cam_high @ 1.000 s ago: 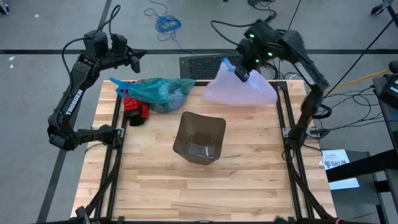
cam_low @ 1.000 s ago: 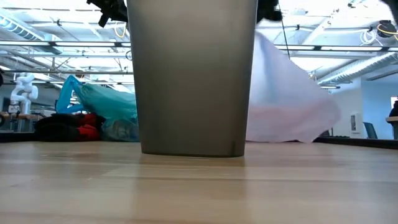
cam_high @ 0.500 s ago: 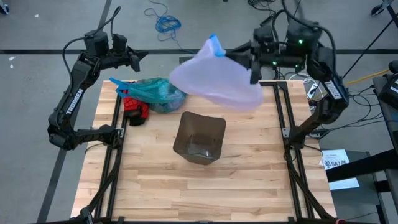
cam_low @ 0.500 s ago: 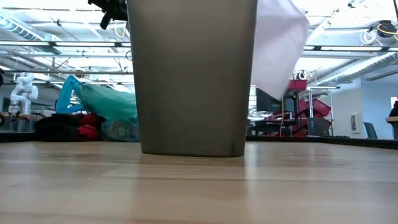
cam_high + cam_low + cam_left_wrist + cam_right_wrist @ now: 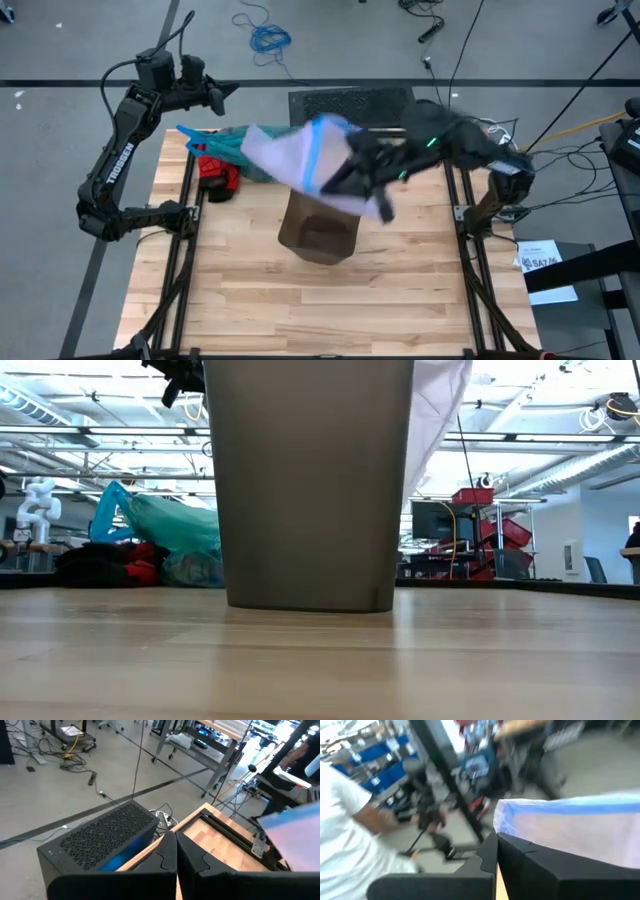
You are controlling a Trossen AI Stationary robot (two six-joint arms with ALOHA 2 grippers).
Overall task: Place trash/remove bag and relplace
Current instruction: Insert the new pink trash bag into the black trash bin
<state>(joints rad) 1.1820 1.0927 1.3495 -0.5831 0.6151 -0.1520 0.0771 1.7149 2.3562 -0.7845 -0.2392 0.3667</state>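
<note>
My right gripper [image 5: 345, 172] hangs above the table's far half, jaws clenched on the pale pink bag [image 5: 290, 158] with the blue edge, which billows over the open mouth of the grey bin [image 5: 322, 235] and spreads toward my left side. In my right wrist view the pink sheet [image 5: 580, 832] stretches away from my closed fingers [image 5: 492, 855], its blue band running along the upper border, and a person in a white sleeve [image 5: 350, 830] shows in the room beyond. The bin stands upright near the middle of the wooden table [image 5: 300, 310], and from table height it blocks most of what lies behind it; only a fold of the pink bag [image 5: 435, 410] drops past its upper corner. The teal-green bag [image 5: 225, 140] lies crumpled at the far left of the table, partly covered from above by the pink sheet, just beside a red and black heap [image 5: 217, 172]. My left gripper [image 5: 215, 95] waits off the table's far left corner, jaws pressed together and holding nothing, looking over a black perforated box [image 5: 100, 837] on the floor.
</note>
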